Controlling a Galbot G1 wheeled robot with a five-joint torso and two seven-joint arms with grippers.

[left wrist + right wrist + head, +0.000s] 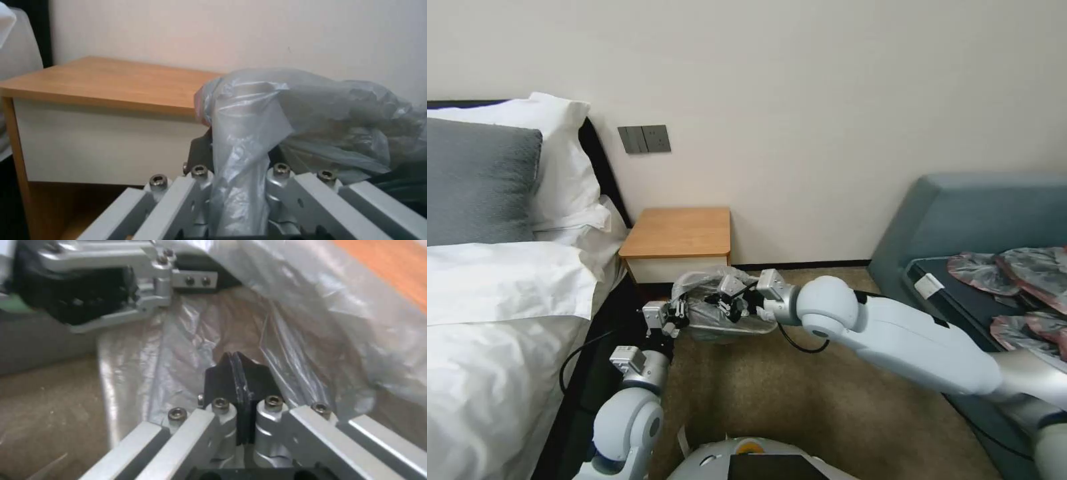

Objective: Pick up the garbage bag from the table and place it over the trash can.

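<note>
The garbage bag, crinkly grey translucent plastic, hangs stretched between my two grippers just in front of the table, whose orange-brown top is bare. It billows over the brown carpet, which shows through the plastic. My left gripper is shut on a gathered strand of the garbage bag on the bed side. My right gripper is on the sofa side, its black pads pressed together at a fold of the garbage bag, where the creases converge.
A bed with white pillows stands close on the left. On the right, a teal-grey sofa carries several similar bags. Brown carpet lies open between the garbage bag and my base. The wall is right behind the table.
</note>
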